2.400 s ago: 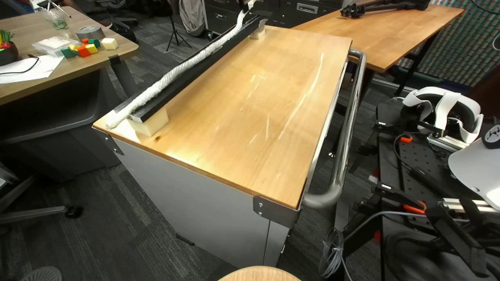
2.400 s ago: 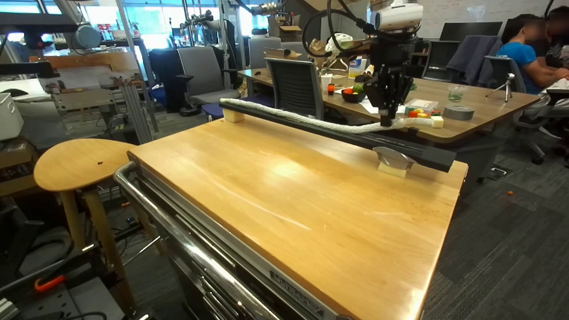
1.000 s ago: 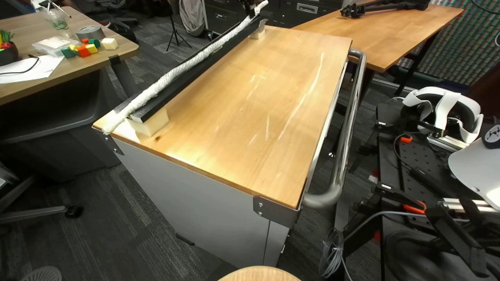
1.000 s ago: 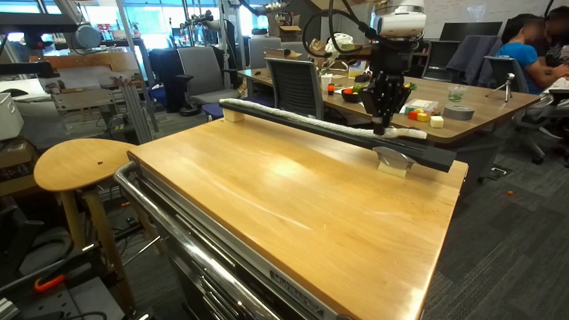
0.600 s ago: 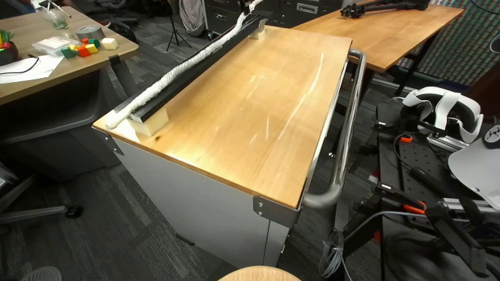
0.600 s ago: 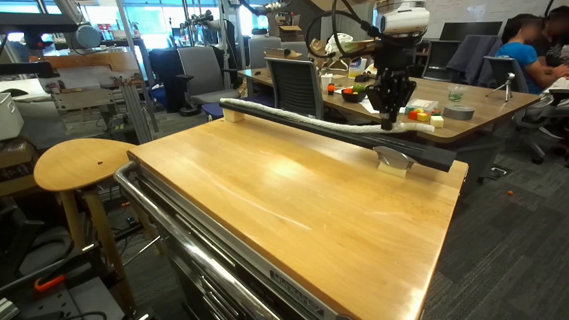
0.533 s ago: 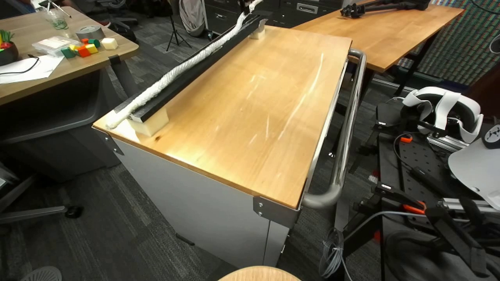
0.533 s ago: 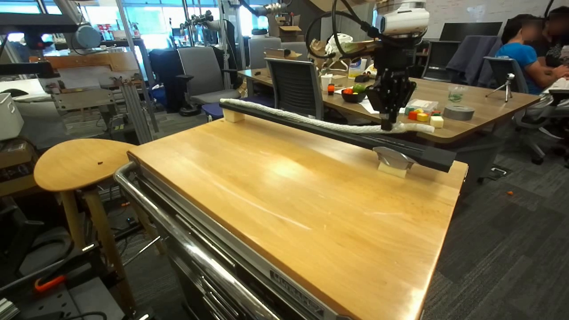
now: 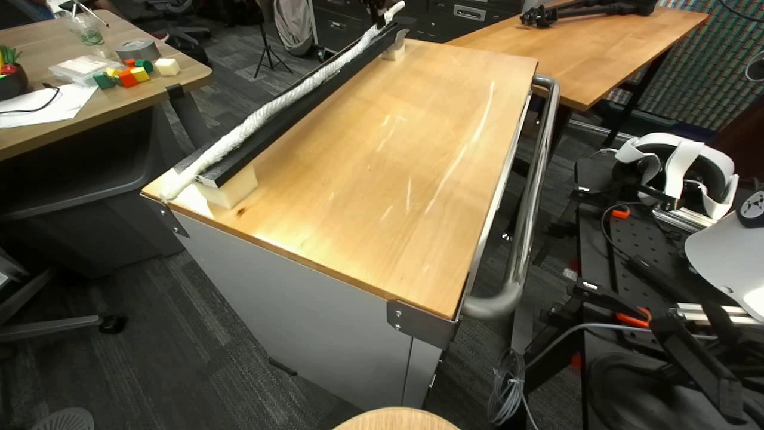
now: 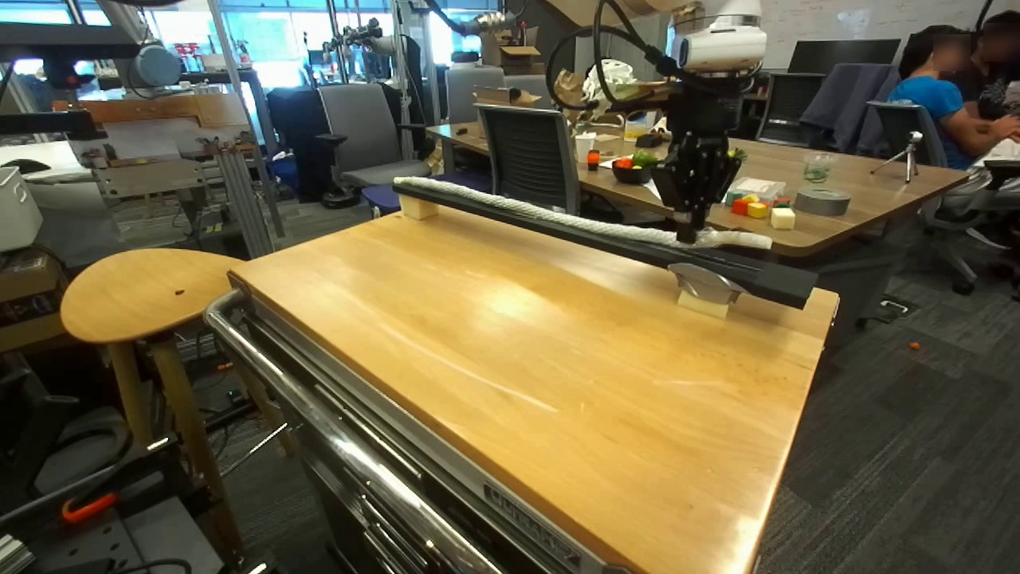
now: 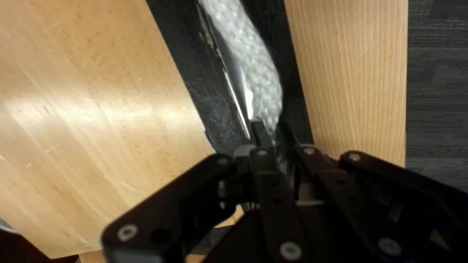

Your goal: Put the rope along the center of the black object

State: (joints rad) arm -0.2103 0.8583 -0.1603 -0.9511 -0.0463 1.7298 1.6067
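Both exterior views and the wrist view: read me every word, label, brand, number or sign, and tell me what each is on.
Nameplate on the cart: perhaps "ULTRAHD", but blurred, so not certain.
Whiteboard: faint marks, unreadable.
Yellow-labelled container: too small and blurred to read.
Dark disc: white marks, no word I can make out.
Rope and black rail: no text seen.
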